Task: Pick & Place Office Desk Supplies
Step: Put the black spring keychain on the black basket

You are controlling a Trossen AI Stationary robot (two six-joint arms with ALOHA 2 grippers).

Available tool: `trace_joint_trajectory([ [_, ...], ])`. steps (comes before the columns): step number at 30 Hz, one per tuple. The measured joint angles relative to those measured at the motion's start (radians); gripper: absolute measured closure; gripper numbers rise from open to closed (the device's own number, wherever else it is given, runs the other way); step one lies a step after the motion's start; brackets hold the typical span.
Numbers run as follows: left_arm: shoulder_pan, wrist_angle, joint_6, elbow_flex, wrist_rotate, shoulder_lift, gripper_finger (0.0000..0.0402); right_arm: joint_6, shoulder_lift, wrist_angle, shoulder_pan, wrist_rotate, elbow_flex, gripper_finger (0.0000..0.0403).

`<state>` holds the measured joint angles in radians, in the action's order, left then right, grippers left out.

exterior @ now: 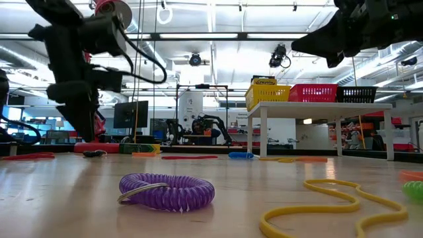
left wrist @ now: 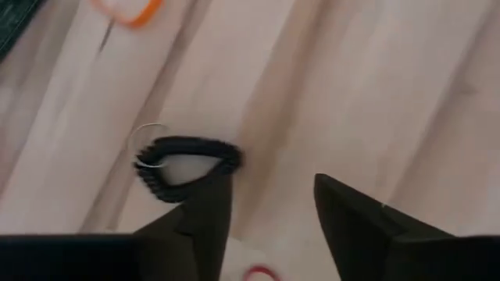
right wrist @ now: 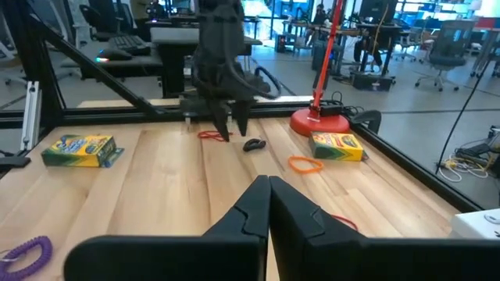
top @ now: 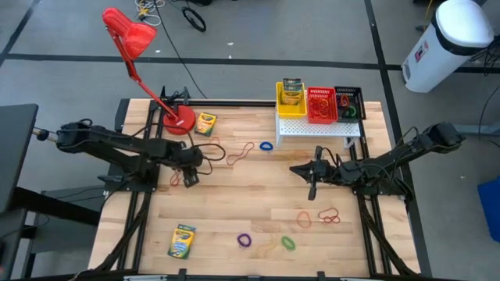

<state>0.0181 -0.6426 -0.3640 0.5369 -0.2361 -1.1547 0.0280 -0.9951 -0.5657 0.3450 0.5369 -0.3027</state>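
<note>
A: The pale wooden tabletop (top: 258,195) is evenly and brightly lit from above in the overhead picture; shadows under the arms are faint and short.

B: At table height, long ceiling light strips (exterior: 218,36) glare white, and the dark arms read almost as silhouettes against them. The purple coiled band (exterior: 166,191) up close is fairly sharp; the room behind is softer.

A: The left wrist picture is blurred all over: the black coiled band (left wrist: 187,168) has smeared edges and casts a soft shadow on the wood.

B: The right wrist picture is clearer, with window reflections and bright room lights behind the red desk lamp's base (right wrist: 320,121).
</note>
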Motion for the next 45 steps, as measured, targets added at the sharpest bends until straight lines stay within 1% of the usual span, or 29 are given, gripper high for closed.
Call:
trace_joint_trajectory([
  [3, 0.052, 0.015, 0.087, -0.013, 0.0, -0.021, 0.0184, 0.0, 0.0, 0.0, 0.0, -0.003, 0.0, 0.0393],
  [5, 0.081, 0.033, 0.122, -0.019, 0.001, -0.04, 0.0179, 0.0, 0.0, 0.0, 0.0, -0.004, 0.0, 0.0392],
  [7, 0.102, 0.072, 0.156, -0.023, -0.003, -0.063, 0.0179, 0.0, 0.0, 0.0, 0.0, -0.003, 0.0, 0.0392],
  [10, 0.126, 0.113, 0.187, -0.031, 0.003, -0.109, 0.019, 0.0, 0.0, 0.0, 0.0, -0.003, 0.0, 0.0392],
  [13, 0.135, 0.136, 0.194, -0.027, 0.024, -0.153, 0.0211, 0.0, 0.0, 0.001, 0.0, -0.003, 0.0, 0.0392],
  [17, 0.132, 0.135, 0.192, -0.025, 0.02, -0.186, 0.0253, 0.0, 0.0, 0.001, 0.0, -0.003, 0.0, 0.0392],
  [20, 0.132, 0.13, 0.193, -0.021, 0.015, -0.184, 0.029, 0.0, 0.0, 0.001, 0.0, -0.003, 0.0, 0.0392],
  [25, 0.129, 0.105, 0.208, 0.011, 0.029, -0.146, 0.0359, -0.008, 0.0, 0.001, 0.0, -0.003, 0.0, 0.0392],
  [27, 0.11, 0.177, 0.226, 0.02, 0.055, -0.113, 0.0383, -0.015, 0.0, 0.001, 0.0, -0.002, 0.0, 0.0392],
  [28, 0.096, 0.22, 0.24, 0.018, 0.086, -0.099, 0.0389, -0.018, 0.0, 0.001, 0.0, -0.002, 0.0, 0.0392],
  [30, 0.065, 0.314, 0.249, 0.009, 0.16, -0.089, 0.039, -0.018, 0.0, 0.004, 0.0, -0.002, 0.0, 0.0392],
  [33, 0.019, 0.55, 0.244, -0.011, 0.258, -0.092, 0.0384, -0.018, 0.0, 0.011, 0.0, 0.001, 0.0, 0.0392],
  [36, -0.014, 0.809, 0.209, -0.034, 0.36, -0.14, 0.0383, -0.019, -0.023, 0.007, -0.006, 0.001, -0.001, 0.0392],
  [40, -0.034, 1.103, 0.166, -0.032, 0.499, -0.221, 0.0385, -0.02, -0.095, -0.062, -0.039, -0.01, -0.001, 0.0392],
  [43, -0.032, 1.266, 0.11, -0.032, 0.57, -0.294, 0.0385, -0.048, -0.166, -0.15, -0.066, -0.073, -0.001, 0.0388],
  [45, -0.031, 1.34, 0.079, -0.027, 0.594, -0.34, 0.0385, -0.066, -0.218, -0.226, -0.082, -0.123, -0.002, 0.038],
])
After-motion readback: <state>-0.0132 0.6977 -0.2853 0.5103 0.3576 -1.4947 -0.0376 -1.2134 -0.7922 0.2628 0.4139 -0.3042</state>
